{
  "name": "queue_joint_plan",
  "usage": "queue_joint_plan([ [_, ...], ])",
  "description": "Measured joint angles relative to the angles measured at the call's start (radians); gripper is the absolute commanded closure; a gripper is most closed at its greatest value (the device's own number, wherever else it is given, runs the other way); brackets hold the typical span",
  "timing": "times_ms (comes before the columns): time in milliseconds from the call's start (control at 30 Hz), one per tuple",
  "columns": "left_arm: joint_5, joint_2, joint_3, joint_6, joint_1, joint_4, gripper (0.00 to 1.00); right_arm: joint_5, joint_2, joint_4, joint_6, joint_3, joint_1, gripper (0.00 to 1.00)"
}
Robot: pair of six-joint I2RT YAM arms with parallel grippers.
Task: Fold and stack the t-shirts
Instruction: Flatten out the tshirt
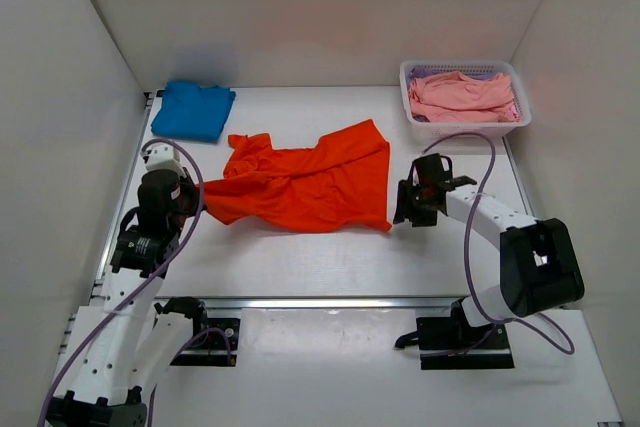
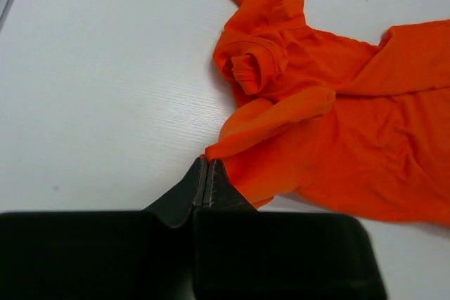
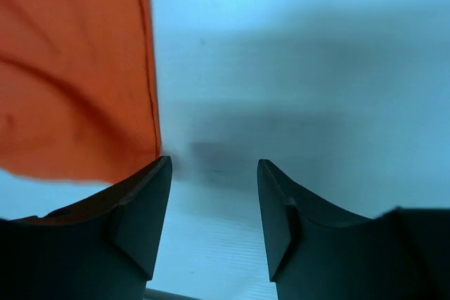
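Orange cloth takes the middle of the table (image 1: 300, 267): the orange t-shirt (image 1: 305, 182) lies there spread out but wrinkled, with one sleeve rolled over on its left side, and it is not yet folded. The left gripper (image 2: 205, 173) is at that left edge with its fingers pressed fully together. The tips touch the end of a fold of the cloth, but I cannot tell if a bit of cloth is caught between them. The right gripper (image 3: 214, 173) stands low at the right edge of the shirt, its fingers parted with only bare table between them, and the hem runs just beside one finger. I think the two arms sit at opposite sides so that the shirt can be pulled flat before the first fold. The blue t-shirt (image 1: 192, 110) lies folded in the far left corner, probably as the start of the stack. The pink t-shirts (image 1: 462, 95) wait crumpled in the white basket (image 1: 465, 130) at the far right, well apart from the work.
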Motion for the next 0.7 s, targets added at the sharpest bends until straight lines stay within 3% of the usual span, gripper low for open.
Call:
queue_joint_plan([
  [300,-0.04,-0.011,0.005,0.02,0.002,-0.05,1.0,-0.153,-0.04,0.209,0.196,-0.15,-0.028,0.47],
  [500,-0.039,-0.014,-0.01,0.021,0.002,-0.047,1.0,-0.178,-0.132,0.319,0.349,-0.265,0.001,0.3],
  [700,-0.038,-0.017,-0.035,0.02,0.002,-0.044,1.0,-0.194,-0.18,0.37,0.439,-0.344,0.027,0.33],
])
